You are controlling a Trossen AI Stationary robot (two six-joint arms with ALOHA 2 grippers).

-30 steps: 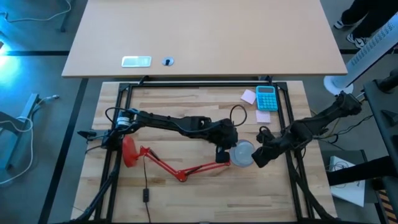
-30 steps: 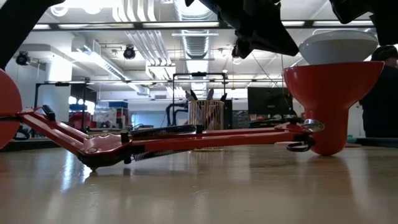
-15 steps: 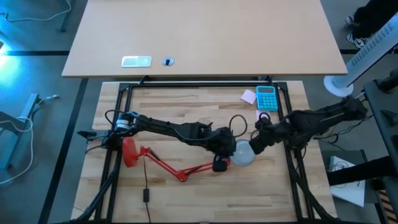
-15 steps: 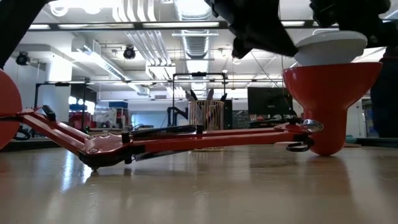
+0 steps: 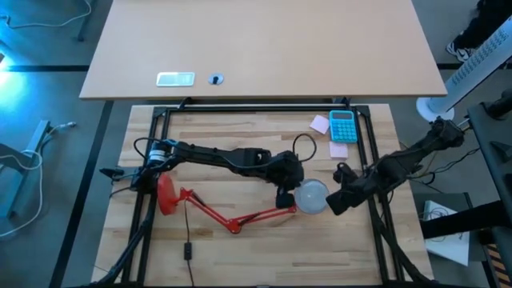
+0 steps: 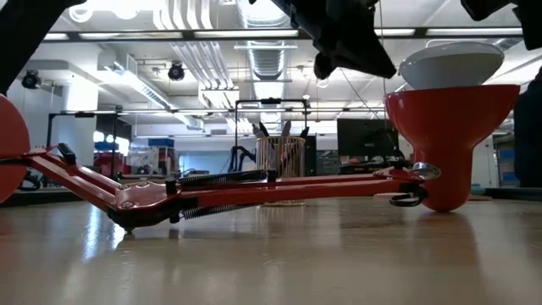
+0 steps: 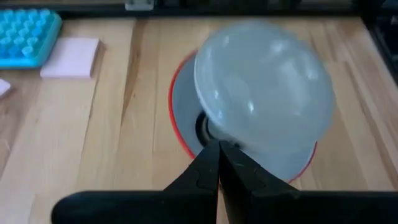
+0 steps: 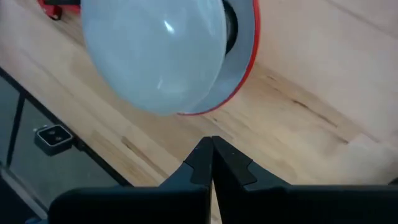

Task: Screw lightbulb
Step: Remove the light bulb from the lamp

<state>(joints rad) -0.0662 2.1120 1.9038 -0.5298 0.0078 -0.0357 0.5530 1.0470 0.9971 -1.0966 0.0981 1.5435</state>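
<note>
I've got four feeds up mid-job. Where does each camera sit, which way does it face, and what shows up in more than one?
High: overhead, straight down; both arms, left gripper, right gripper, wooden table.
Low: table height, looking across; red desk lamp, dark arm parts above.
Left wrist: past its shut fingers at the white domed lightbulb.
Right wrist: past its shut fingers, same bulb.
Shared: the bulb in the red cone shade.

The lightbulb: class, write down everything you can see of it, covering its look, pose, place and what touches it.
The lightbulb is a smooth, glossy, milky-white dome, like frosted glass or plastic. It sits in the upturned red lamp shade, tilted, its dome rising above the rim. Its neck is largely hidden inside the shade. The shut left gripper and the shut right gripper point at it from either side; neither holds it.
</note>
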